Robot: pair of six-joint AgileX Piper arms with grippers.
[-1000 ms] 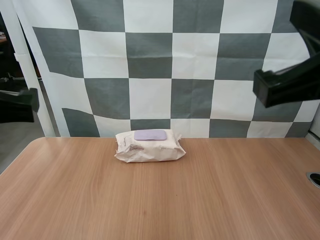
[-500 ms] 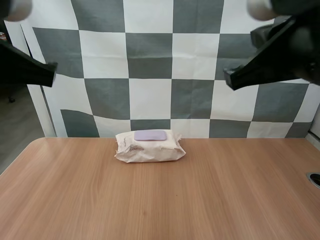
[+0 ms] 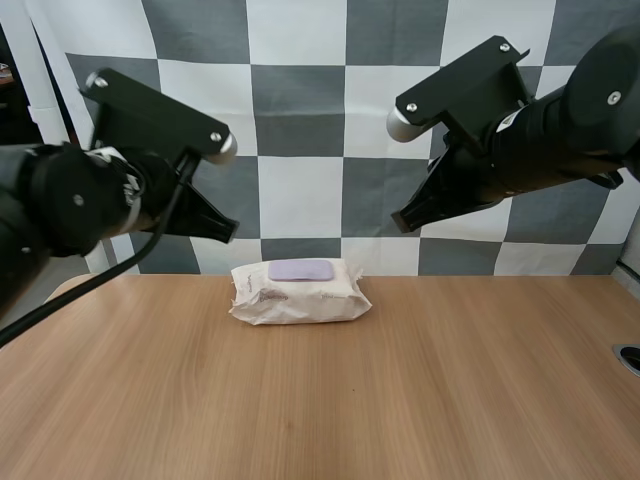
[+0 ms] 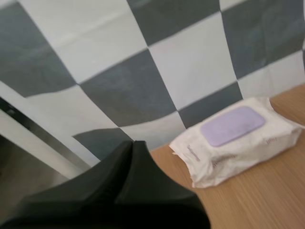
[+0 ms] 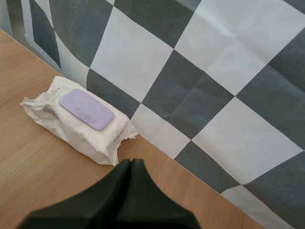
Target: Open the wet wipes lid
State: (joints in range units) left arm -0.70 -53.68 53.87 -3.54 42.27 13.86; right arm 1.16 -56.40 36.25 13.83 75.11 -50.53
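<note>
At 12 o'clock on surface (image 3: 320, 410): wet wipes pack (image 3: 298, 295), purple lid (image 3: 300, 270) flat, unopened. My left claw (image 3: 225, 230) at its 10, right claw (image 3: 402, 220) at 2: both pressed together, aloft. Nothing done; opening all ahead, I judge.

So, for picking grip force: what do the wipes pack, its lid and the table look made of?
Wipes pack: soft white film, likely plastic, crinkled at its ends. Lid: smooth matte lilac flap, probably rigid plastic. Table: light wood-grain top, satin; veneer or laminate, cannot tell.
</note>
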